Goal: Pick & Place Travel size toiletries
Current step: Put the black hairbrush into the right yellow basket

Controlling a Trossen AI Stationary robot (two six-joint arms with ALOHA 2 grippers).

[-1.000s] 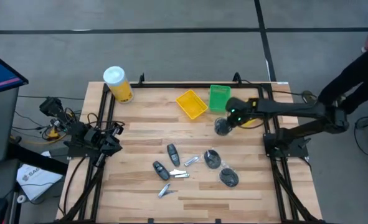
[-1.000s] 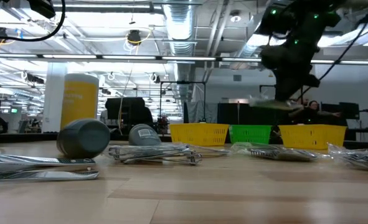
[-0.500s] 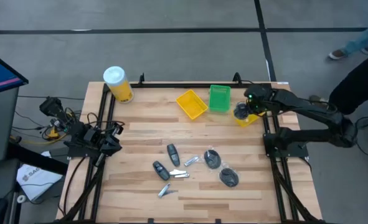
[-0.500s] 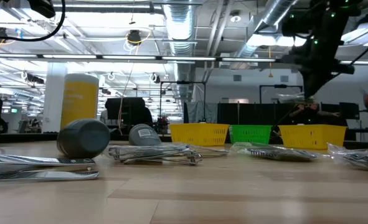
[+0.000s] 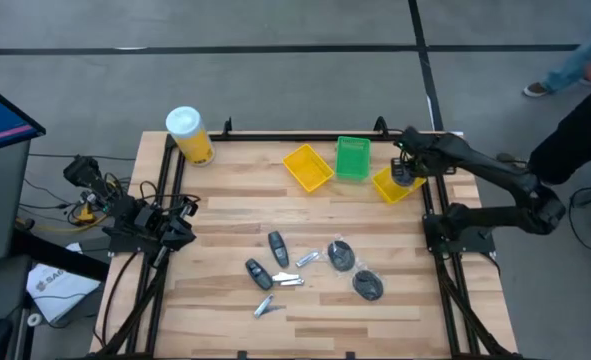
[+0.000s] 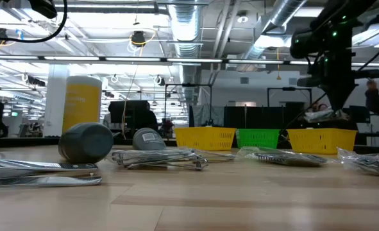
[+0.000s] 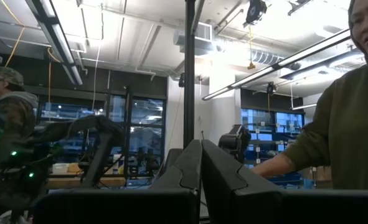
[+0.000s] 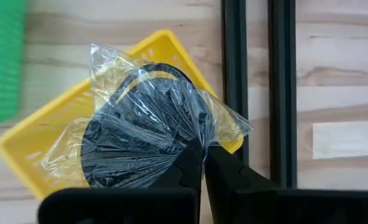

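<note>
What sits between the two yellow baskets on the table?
A green basket stands between the yellow basket on its left and the yellow basket on its right, under the right gripper. The high and low views both show it.

Right arm: reaches from the counter's right edge toward the far right corner, elbow bent, wrist turned down.
Right gripper [image 5: 403,176]: hangs above the counter, fingers [image 8: 190,163] pinched together on a plastic-wrapped dark disc [image 8: 134,134].
Left arm: folded off the counter's left edge.
Left gripper [image 7: 201,163]: raised level, fingers closed, holding nothing.
</note>
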